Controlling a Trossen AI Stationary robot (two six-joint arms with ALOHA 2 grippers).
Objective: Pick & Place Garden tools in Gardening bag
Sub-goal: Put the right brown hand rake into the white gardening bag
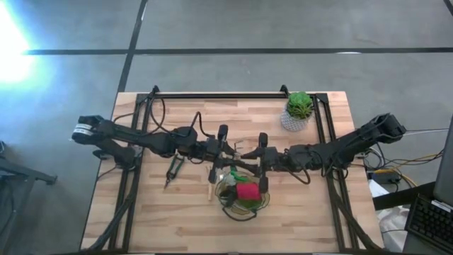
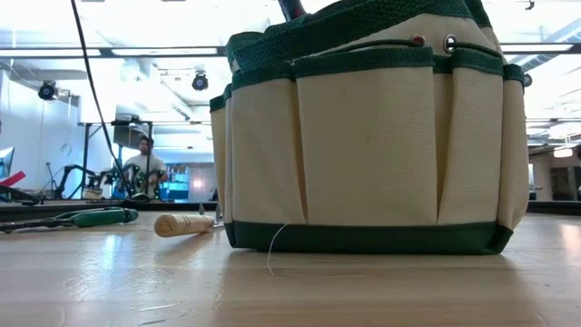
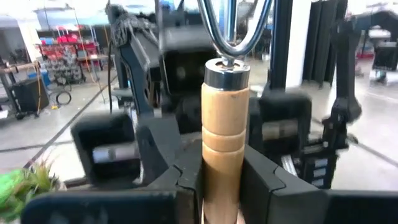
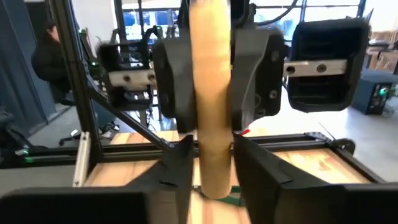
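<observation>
While both arms meet over the middle of the desk (image 1: 177, 219) in the high view, the bag (image 1: 243, 195) sits just below them toward the near edge, a red item (image 1: 248, 191) in its mouth. Pruners (image 1: 173, 168) and a wooden handle (image 1: 211, 185) lie left of the bag; a plant (image 1: 299, 110) stands at the far right corner. The left gripper (image 1: 228, 149) and right gripper (image 1: 256, 152) almost touch above the bag.

From the low view, the bag (image 2: 368, 136) fills the frame, with the pruners (image 2: 91, 218) and the loose handle (image 2: 182, 223) on the desk beside it, and a person far behind.

Seen from the left wrist, the left fingers (image 3: 264, 180) sit closed against a fork (image 3: 224, 124) with a wooden handle, held upright.

Through the right wrist view, the same fork (image 4: 211, 99) stands between the right fingers (image 4: 171, 174), which look slightly parted; contact I cannot tell.
</observation>
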